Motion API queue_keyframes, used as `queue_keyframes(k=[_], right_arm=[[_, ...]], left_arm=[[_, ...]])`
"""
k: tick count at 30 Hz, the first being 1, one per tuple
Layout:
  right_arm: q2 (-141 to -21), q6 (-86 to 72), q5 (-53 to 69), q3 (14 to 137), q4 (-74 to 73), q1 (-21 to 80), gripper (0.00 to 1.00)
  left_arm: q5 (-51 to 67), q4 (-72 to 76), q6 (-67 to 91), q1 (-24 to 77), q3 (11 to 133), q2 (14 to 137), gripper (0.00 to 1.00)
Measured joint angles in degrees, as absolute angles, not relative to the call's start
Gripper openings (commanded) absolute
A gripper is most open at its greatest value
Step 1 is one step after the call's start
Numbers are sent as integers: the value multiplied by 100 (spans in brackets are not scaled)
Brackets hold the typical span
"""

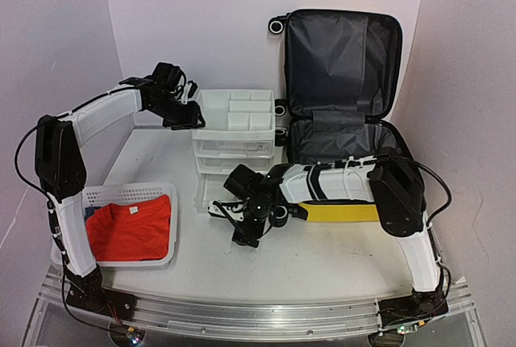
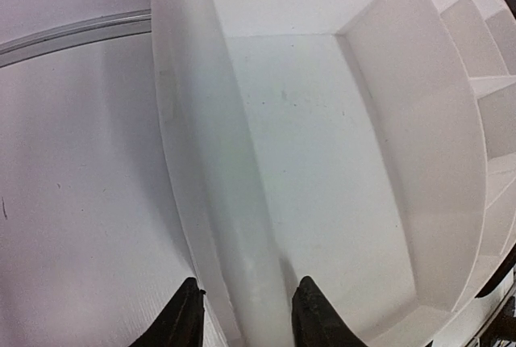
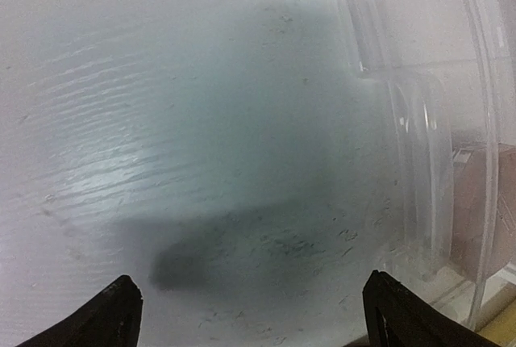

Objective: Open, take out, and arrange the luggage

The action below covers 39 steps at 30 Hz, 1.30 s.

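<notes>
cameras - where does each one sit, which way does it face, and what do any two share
Top external: above and behind the robot, looking down on the table; the left arm and right arm show, plus the open luggage, basket and drawer unit.
Left wrist: on the left arm, looking down at the drawer unit's tray wall, the left gripper astride it.
Right wrist: on the right arm, facing bare table, the right gripper wide open.
Shared: top external and left wrist both show the drawer unit.
</notes>
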State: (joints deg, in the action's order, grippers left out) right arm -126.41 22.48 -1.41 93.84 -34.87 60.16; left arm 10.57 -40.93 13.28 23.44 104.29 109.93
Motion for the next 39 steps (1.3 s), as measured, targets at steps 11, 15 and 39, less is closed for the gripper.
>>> queue_keyframes(k=[11, 15, 39], right_arm=[[-13423, 2145, -1653, 10326, -2746, 6016, 98], [-13533, 2180, -2093, 10366, -2397, 5959, 98], [-13251, 2265, -242, 9994, -2327, 5395, 98]], left_arm=[[766, -4091, 1232, 2386, 10462, 11000, 15], [766, -4099, 1199, 2366, 10462, 11000, 14], [790, -4523, 1203, 2357, 10672, 11000, 63]])
